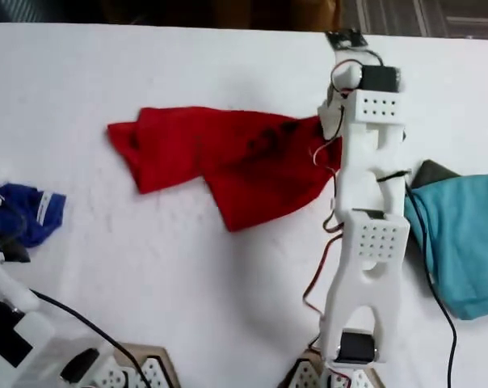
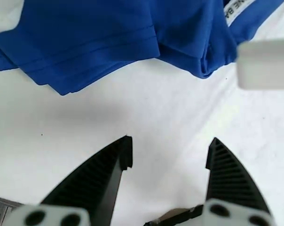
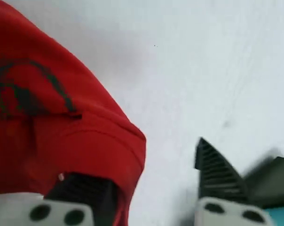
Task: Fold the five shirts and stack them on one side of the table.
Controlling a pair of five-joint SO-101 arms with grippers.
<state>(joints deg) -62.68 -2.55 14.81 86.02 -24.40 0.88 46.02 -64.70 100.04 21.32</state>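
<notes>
On worktop (image 1: 187, 267) centre: red shirt (image 1: 228, 162), rumpled.
Left fingers (image 2: 99, 174): apart, near blue shirt (image 2: 109, 42).
Right fingers (image 3: 217, 169): apart, at red shirt's edge.

White table (image 1: 187, 267) seen from above, with a plain, faintly textured surface. Across the upper middle of the frame, a red shirt (image 1: 228, 158) with a dark print, rumpled and spread wide on the tabletop. At the left edge, halfway down, a blue shirt (image 1: 30, 212) bunched into a small heap, well apart from the red one. At the right edge, a teal shirt (image 1: 462, 242) folded into a thick pad. Touching its upper left corner, a dark grey cloth (image 1: 434, 172). Near the top edge, right of centre, a small dark part of the right arm.
</notes>
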